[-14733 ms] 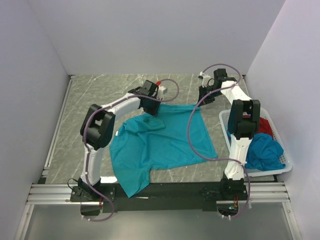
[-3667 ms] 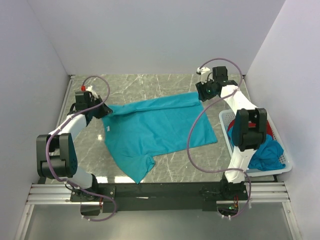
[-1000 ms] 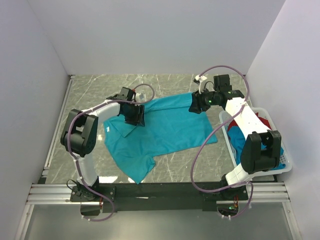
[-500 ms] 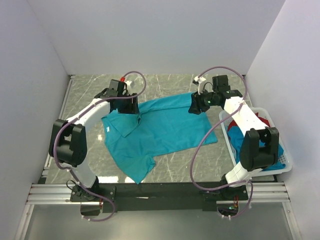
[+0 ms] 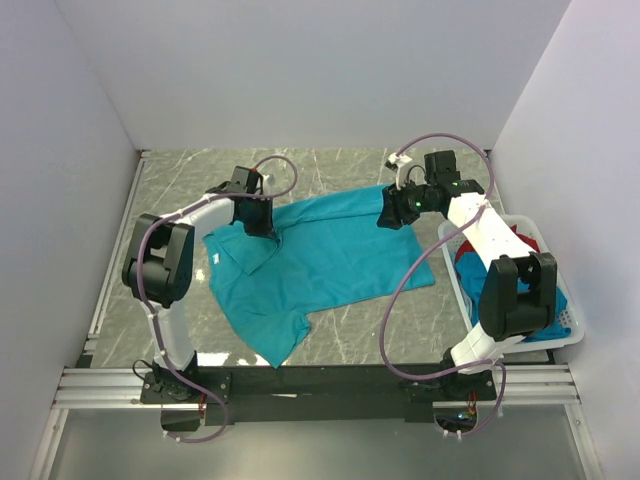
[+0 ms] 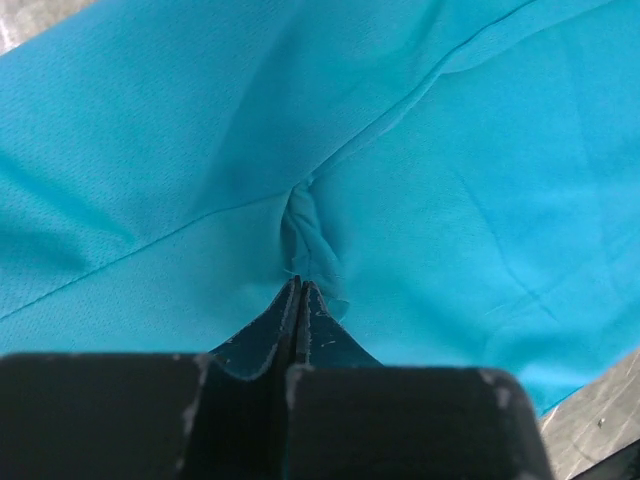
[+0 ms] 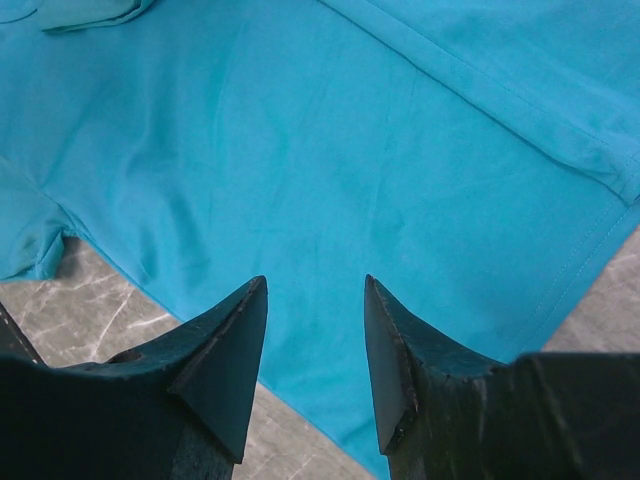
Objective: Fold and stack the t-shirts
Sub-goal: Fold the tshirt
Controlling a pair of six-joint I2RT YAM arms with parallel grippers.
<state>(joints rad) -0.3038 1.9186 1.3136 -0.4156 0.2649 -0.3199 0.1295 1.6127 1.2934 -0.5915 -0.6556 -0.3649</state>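
Note:
A teal t-shirt [image 5: 340, 255] lies spread and creased on the marble table, one sleeve toward the near edge. My left gripper [image 5: 262, 226] rests on its far left part, near the shoulder. In the left wrist view the left gripper [image 6: 298, 285] is shut, with a puckered fold of the teal t-shirt [image 6: 450, 150] pinched at its tips. My right gripper [image 5: 392, 216] hovers over the shirt's far right corner. The right wrist view shows that gripper [image 7: 315, 285] open above flat teal cloth [image 7: 300, 150], nothing between its fingers.
A white slatted basket [image 5: 447, 240] stands at the right edge, holding a red shirt [image 5: 526, 246] and a blue shirt [image 5: 550, 318]. Grey walls close in the table on three sides. Bare marble [image 5: 180, 180] shows to the far left.
The left gripper has closed on a fold of the teal shirt, and the left arm's elbow has swung inward. The right arm has barely moved.

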